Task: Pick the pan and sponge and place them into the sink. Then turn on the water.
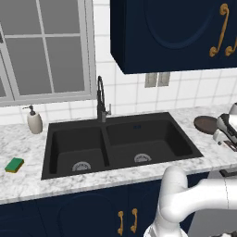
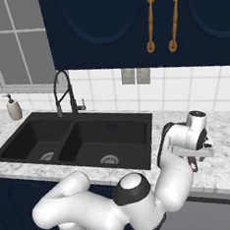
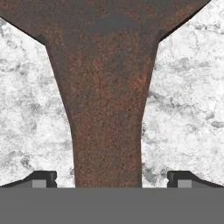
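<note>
Both sink (image 1: 60, 132) basins hold nothing; jaws apart, astride the pan (image 3: 107, 109) handle.

Glossy white rounded arm (image 2: 95, 207) with dark joints.

**Three views set around the sink**

My left base view looks down over the sink (image 1: 122, 143) from its front left; my right base view from its front right. Both share it. My hand view hangs close above the pan (image 3: 107, 109) handle.
</note>
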### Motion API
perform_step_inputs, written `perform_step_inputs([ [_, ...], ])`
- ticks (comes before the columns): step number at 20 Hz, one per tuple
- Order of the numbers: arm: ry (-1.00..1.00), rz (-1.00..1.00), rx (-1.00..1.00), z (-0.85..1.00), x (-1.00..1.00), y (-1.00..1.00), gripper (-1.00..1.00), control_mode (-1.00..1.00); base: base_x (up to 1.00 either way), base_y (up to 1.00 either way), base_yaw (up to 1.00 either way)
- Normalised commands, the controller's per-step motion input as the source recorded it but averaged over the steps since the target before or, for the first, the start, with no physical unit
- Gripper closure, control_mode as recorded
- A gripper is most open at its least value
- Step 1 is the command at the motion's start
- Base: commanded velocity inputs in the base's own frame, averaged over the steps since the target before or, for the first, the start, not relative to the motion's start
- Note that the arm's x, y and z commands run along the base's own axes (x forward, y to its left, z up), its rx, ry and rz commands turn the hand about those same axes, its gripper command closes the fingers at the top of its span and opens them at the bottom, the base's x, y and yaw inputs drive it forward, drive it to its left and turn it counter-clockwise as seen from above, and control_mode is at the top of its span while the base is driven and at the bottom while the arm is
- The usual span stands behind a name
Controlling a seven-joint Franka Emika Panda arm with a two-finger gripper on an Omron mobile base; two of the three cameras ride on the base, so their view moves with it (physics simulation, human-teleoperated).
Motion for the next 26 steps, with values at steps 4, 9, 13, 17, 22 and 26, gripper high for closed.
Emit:
perform_step_inputs([
  [4,0.00,0.00,0.00,0.00,0.00,0.00,1.00,-1.00,0.00,0.00,0.00],
  [9,0.00,0.00,0.00,0.00,0.00,0.00,1.00,-1.00,0.00,0.00,0.00],
  [13,0.00,0.00,0.00,0.00,-0.03,0.00,1.00,-1.00,0.00,0.00,0.00],
  [17,0.00,0.01,0.00,0.29,-0.10,0.00,1.00,-1.00,0.00,0.00,0.00],
  [22,-0.05,0.00,0.00,0.45,-0.19,0.01,1.00,-1.00,0.00,0.00,0.00],
  [26,-0.10,0.03,-0.01,0.12,-0.03,0.39,1.00,-1.00,0.00,0.00,0.00],
])
